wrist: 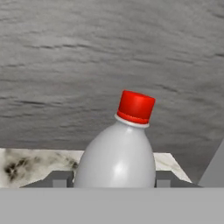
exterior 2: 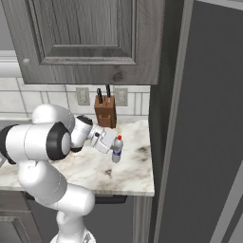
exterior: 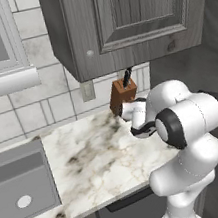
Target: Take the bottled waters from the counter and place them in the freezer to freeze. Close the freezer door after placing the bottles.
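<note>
A small whitish water bottle [wrist: 114,157] with a red cap stands between my gripper's [wrist: 113,179] two grey fingertips, which are open around it. From the right base view the bottle [exterior 2: 117,153] is upright near the right end of the white marble counter [exterior 2: 130,178], in front of the knife block, with the gripper [exterior 2: 114,148] open around it from the left. The freezer's tall grey panel [exterior 2: 204,142] rises just right of the counter.
A brown knife block [exterior 2: 105,113] stands against the tiled wall behind the bottle. Dark wood-grain wall cabinets [exterior: 125,16] hang low over the counter [exterior: 89,160]. A grey sink basin [exterior: 21,190] lies at the counter's left end.
</note>
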